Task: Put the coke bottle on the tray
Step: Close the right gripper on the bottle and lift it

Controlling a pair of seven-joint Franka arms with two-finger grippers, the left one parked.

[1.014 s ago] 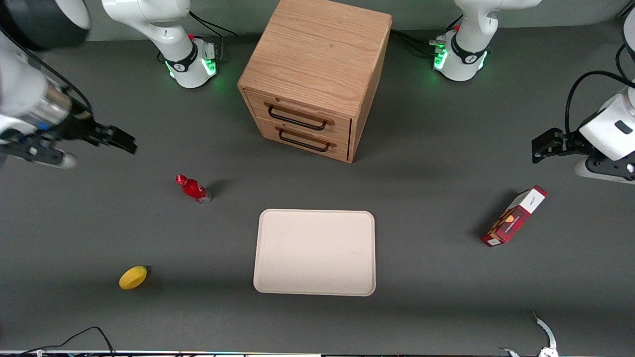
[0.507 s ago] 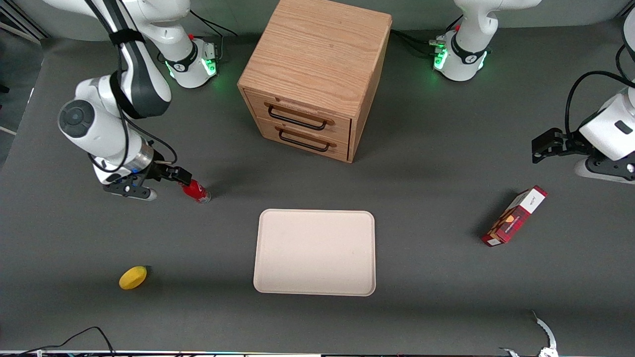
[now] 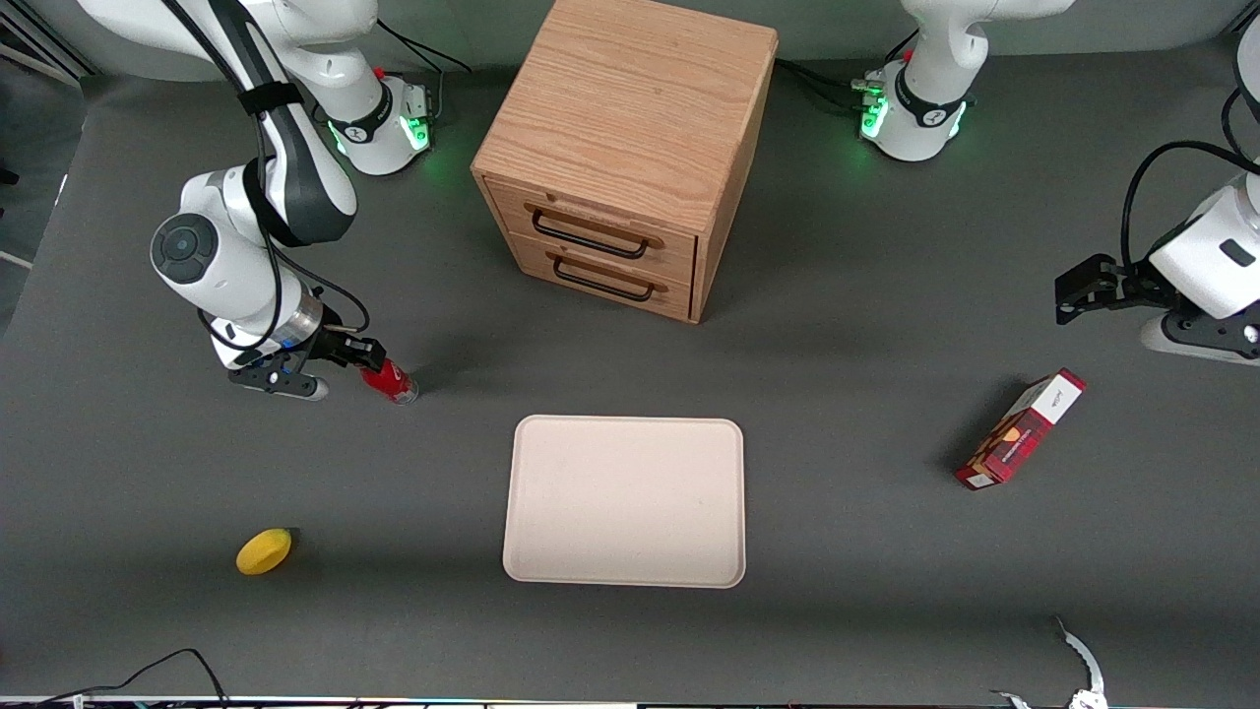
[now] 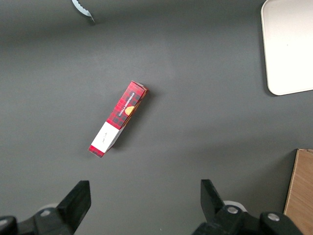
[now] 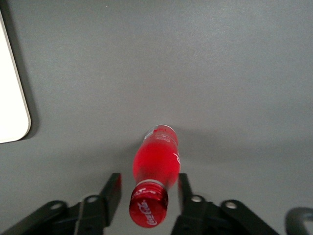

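Note:
The coke bottle (image 3: 393, 380), small and red with a clear base, stands on the dark table, farther from the front camera than the tray. In the right wrist view the bottle (image 5: 157, 161) shows its red cap with white script. My right gripper (image 3: 364, 355) is open, low over the table. Its two fingers (image 5: 111, 190) straddle the bottle's neck and upper body, with a small gap on at least one side. The gripper (image 5: 148, 190) holds nothing. The pale cream-pink tray (image 3: 624, 423) lies flat mid-table; its rounded corner shows in the right wrist view (image 5: 11, 98).
A wooden two-drawer cabinet (image 3: 620, 148) stands farther from the front camera than the tray. A yellow lemon (image 3: 264, 550) lies nearer the front camera, toward the working arm's end. A red-and-white carton (image 3: 1021, 429) lies toward the parked arm's end, also seen in the left wrist view (image 4: 118, 125).
My right arm has come down from high near the camera to the bottle and edged closer, so its open fingers now straddle the bottle's neck. The bottle has not moved.

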